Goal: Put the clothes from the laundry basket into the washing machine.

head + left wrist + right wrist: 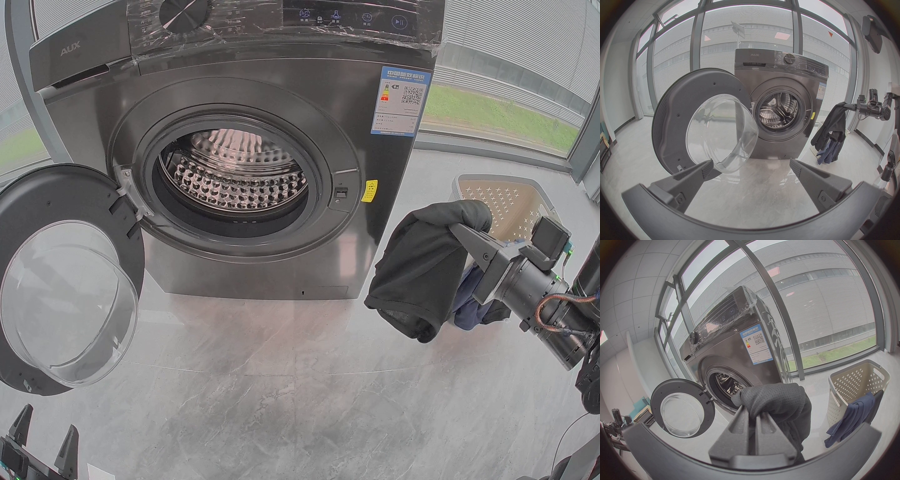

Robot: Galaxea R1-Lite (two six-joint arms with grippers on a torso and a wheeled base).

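A dark grey front-loading washing machine point(350, 125) stands at the far side of the pale stone floor. Its steel drum point(234, 172) is exposed. Its round door point(56, 200), a dark frame around a clear bowl-shaped window, is swung fully open to the left. To the right of the machine, a beige perforated plastic laundry basket point(500, 181) sits on the floor. A black knitted garment point(419, 262) hangs in the air between the machine's right side and the basket, outside the drum. The right gripper point(459, 232) is clamped narrowly on the garment's upper fold, and the rest of the cloth droops below it. A navy blue cloth point(465, 303) is draped over the basket's rim and hangs down its outer wall, just behind the black garment. The left gripper point(49, 422) is low at the near left, in front of the open door, with its fingers spread wide and nothing between them.
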